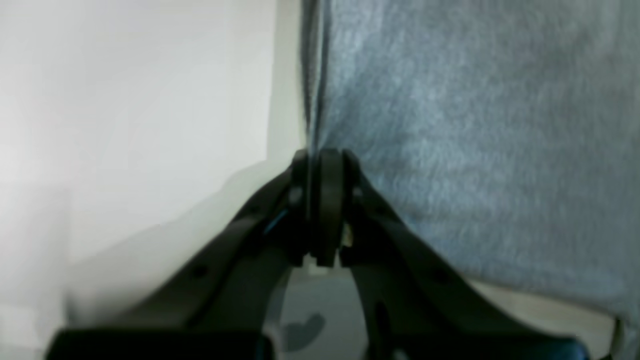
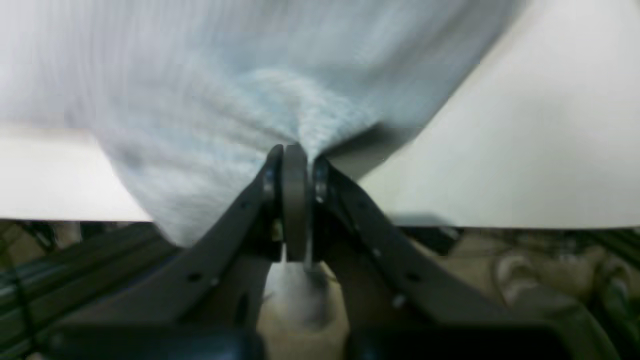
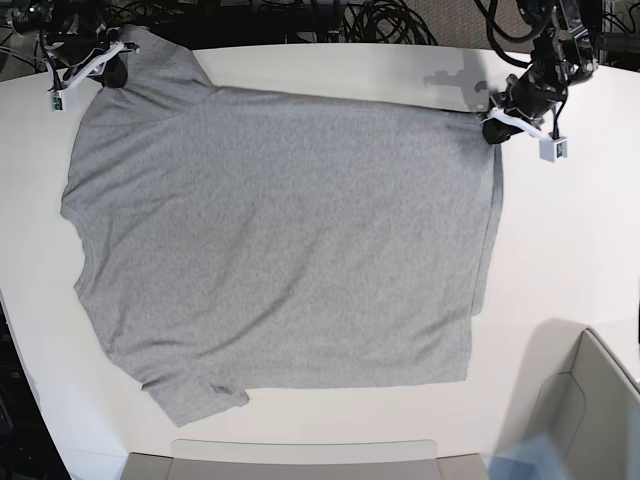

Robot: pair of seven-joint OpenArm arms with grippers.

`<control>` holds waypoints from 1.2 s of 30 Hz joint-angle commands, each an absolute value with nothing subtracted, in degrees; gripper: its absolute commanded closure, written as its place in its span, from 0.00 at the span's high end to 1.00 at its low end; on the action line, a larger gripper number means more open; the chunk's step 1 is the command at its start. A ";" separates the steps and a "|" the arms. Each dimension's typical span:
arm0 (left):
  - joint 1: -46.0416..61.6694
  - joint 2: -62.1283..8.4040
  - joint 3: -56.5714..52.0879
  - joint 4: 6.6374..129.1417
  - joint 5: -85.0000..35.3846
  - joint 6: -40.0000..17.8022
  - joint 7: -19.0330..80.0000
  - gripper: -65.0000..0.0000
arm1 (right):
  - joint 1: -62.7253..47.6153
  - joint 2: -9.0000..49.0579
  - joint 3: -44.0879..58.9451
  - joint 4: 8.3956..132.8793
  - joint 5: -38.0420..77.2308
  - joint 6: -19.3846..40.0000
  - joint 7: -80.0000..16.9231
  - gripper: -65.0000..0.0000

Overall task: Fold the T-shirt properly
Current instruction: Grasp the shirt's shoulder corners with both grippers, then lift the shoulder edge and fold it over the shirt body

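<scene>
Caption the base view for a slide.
Both claws, left claw and right claw, pinch far corners of the grey T-shirt spread on the white table.

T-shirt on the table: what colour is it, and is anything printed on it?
The T-shirt is heather grey, with no print on the side showing; clearest in the base view.

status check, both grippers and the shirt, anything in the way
Left gripper shut on T-shirt hem corner. Right gripper shut on shoulder. Shirt spread on the table with its far edge lifted, plain side up. Nothing on the cloth.
</scene>
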State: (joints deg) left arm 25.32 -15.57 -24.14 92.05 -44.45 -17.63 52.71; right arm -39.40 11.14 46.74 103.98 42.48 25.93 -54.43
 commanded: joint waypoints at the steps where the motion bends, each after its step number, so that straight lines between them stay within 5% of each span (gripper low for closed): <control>1: 27.30 -16.04 -25.19 93.14 -41.63 -16.13 54.81 0.00 | -41.01 11.82 48.13 104.84 43.65 26.07 -54.29 0.00; 14: 33.80 -15.87 -26.24 110.11 -41.54 -15.87 54.81 0.00 | -41.36 12.97 52.62 111.16 45.76 25.98 -54.29 0.00; 25: 25.19 -15.87 -25.89 110.73 -41.10 -15.69 56.57 0.00 | -33.10 13.41 51.56 111.78 35.74 25.89 -54.29 0.00; 36: 11.74 -15.87 -25.80 105.10 -41.01 -15.60 64.22 0.00 | -23.25 14.55 38.29 111.43 22.46 25.71 -54.29 0.00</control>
State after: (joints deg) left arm 12.27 -15.11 -25.52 104.25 -40.69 -15.75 64.93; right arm -23.51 13.76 37.89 110.56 22.26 25.89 -55.31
